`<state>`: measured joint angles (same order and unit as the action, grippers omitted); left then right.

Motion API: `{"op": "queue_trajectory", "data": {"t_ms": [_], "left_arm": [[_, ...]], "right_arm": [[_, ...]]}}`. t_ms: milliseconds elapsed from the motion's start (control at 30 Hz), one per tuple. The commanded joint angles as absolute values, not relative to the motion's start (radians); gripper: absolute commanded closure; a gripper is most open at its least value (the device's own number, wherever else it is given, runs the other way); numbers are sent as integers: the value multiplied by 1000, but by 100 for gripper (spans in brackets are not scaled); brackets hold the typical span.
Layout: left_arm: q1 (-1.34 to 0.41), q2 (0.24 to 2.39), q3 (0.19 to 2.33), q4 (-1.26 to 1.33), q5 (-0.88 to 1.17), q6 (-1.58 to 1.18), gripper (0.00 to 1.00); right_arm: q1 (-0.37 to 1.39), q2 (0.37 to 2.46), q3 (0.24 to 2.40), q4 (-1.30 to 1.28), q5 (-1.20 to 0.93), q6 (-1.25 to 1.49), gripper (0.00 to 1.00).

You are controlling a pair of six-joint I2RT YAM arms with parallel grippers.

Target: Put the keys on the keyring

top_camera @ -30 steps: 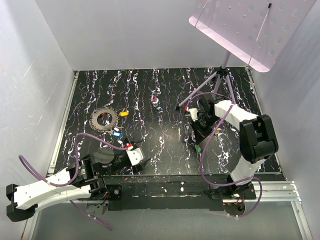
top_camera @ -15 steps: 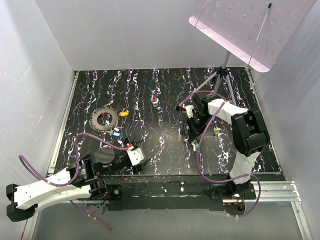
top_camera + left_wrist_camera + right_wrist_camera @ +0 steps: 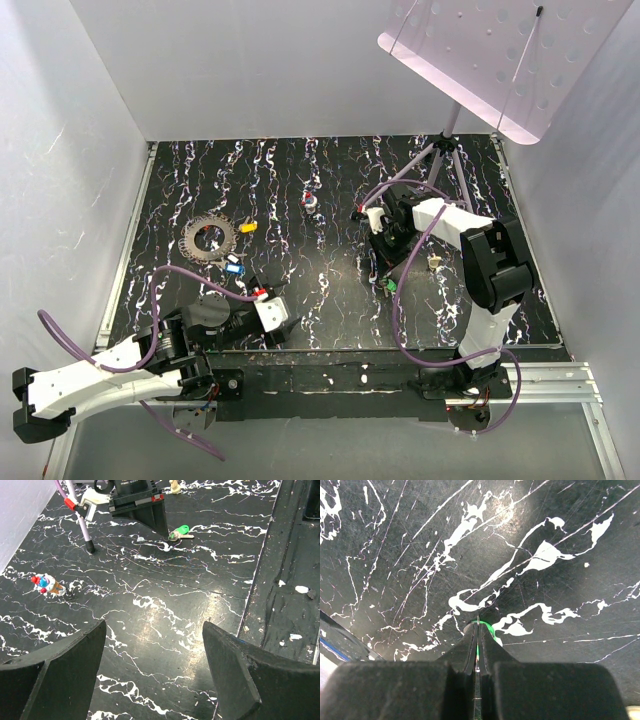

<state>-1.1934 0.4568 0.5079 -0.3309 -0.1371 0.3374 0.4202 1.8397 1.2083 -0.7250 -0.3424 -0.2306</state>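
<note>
**Right wrist feed: right gripper [image 3: 477, 626] clenched on the small green-headed key [image 3: 179, 531]**

I'm looking straight down my black fingers [image 3: 455, 655]. They are pressed flat together, with a thin green line in the slit and a green curve poking out past the tips. As far as I can see, that's the key nipped by its edge.

Over on the left wrist camera the same key sits right at the finger's tip. It is down at the black, white-veined tabletop [image 3: 320, 290], and its metal blade points away from the claw.

From overhead this is all right of centre, well apart from the flat grey toothed metal keyring [image 3: 207, 238] at the far left. A yellow-headed key [image 3: 247, 227] lies just right of the ring. A blue-headed key [image 3: 234, 266] lies nearer me, below the ring. Both are outside its hole.

My left gripper [image 3: 154, 626] is held well up by the near edge. Its fingers are spread wide with only table between them.

A small red-white-blue figure [image 3: 310, 201] stands toward the back. A small beige lump [image 3: 434, 262] is just right of the right wrist.
</note>
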Motion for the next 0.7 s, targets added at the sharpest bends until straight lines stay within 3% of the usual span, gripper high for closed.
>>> {"op": "queue_trajectory", "data": {"t_ms": [0, 667], "left_arm": [[-1197, 459, 548, -333, -121, 337, 23], [-1198, 459, 549, -334, -114, 337, 22]], "right_arm": [[423, 1856, 1235, -712, -353, -218, 94], [425, 1819, 1241, -712, -345, -212, 72]]}}
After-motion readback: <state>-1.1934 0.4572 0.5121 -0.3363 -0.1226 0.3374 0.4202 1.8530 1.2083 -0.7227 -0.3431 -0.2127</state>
